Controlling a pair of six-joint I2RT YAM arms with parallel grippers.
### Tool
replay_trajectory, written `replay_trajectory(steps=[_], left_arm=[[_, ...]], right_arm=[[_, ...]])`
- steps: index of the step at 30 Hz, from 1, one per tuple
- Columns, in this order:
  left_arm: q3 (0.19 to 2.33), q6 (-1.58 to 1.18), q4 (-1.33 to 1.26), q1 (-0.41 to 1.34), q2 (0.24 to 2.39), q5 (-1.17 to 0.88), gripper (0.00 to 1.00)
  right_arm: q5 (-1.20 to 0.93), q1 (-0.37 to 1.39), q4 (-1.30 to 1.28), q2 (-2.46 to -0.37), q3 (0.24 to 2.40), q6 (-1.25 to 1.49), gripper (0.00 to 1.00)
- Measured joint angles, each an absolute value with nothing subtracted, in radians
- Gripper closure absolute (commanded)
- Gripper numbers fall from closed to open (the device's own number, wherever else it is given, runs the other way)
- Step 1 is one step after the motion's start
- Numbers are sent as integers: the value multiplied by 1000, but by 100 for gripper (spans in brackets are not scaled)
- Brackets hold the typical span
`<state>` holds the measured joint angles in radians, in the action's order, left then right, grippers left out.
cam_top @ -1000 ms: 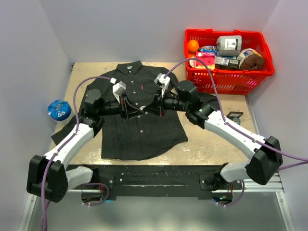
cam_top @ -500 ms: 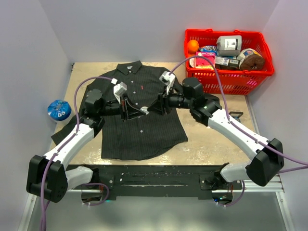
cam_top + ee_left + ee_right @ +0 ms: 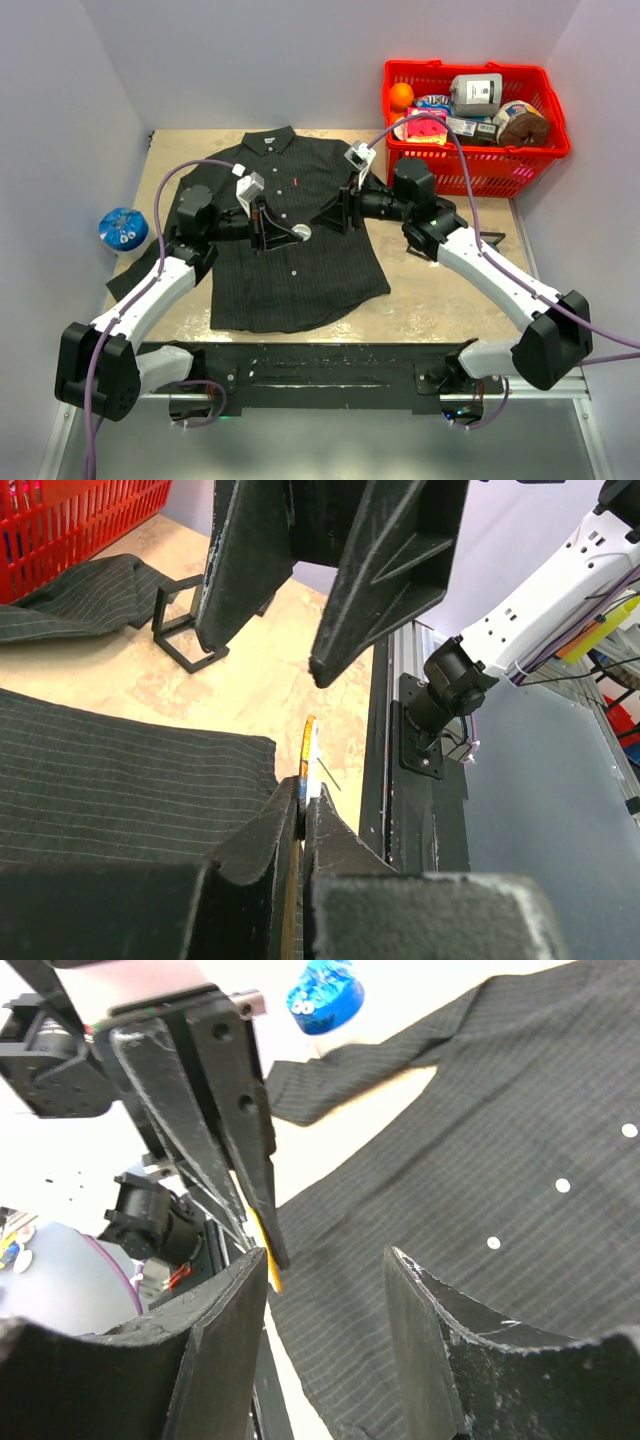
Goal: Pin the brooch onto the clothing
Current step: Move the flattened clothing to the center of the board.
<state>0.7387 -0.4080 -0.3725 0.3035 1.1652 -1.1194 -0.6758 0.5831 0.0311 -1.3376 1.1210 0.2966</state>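
Note:
The clothing, a dark pinstriped shirt with pale buttons, lies flat on the table. Over its chest, my left gripper is shut on the brooch. In the left wrist view the brooch shows edge-on as a thin yellow and white disc sticking out past the closed tips, a fine pin beside it. My right gripper faces it from the right, open and apart from the brooch. The right wrist view shows its fingers spread wide over the shirt, with the brooch's yellow edge in the left jaws.
A red basket full of groceries stands at the back right. A blue round object lies on the table at its left edge. A small black frame sits on the table right of the shirt. Near edge is a black rail.
My right gripper has opened, come off the brooch and drawn back to the right. My left gripper stays shut on the brooch in the same place.

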Motion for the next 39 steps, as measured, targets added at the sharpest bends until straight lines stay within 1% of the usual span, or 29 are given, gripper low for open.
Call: replay_trajectory(steps=[11, 14, 16, 19, 23, 25, 29, 34, 39], left_arm=[[739, -404, -367, 303, 1176, -1113, 100], [752, -376, -323, 303, 1177, -1085, 100], [782, -333, -249, 304, 1183, -1039, 100], [840, -257, -121, 306, 1199, -910, 100], [903, -157, 54, 332, 1225, -627, 100], [919, -110, 137, 363, 1239, -445, 100], [926, -67, 245, 396, 1266, -219, 100], [952, -50, 329, 398, 1294, -44, 100], [1020, -47, 350, 398, 1327, -10, 100]], right_arm=[[-699, 620, 76, -1348, 1117, 308, 46], [-687, 630, 73, -1355, 1116, 307, 43], [-647, 634, 63, -1356, 1116, 307, 41], [-570, 635, 47, -1356, 1116, 306, 40], [-418, 635, 7, -1359, 1116, 306, 40], [-347, 640, -11, -1368, 1116, 305, 39], [-237, 659, -54, -1398, 1116, 302, 38], [-138, 675, -98, -1458, 1144, 298, 38], [-63, 675, -99, -1544, 1173, 297, 38]])
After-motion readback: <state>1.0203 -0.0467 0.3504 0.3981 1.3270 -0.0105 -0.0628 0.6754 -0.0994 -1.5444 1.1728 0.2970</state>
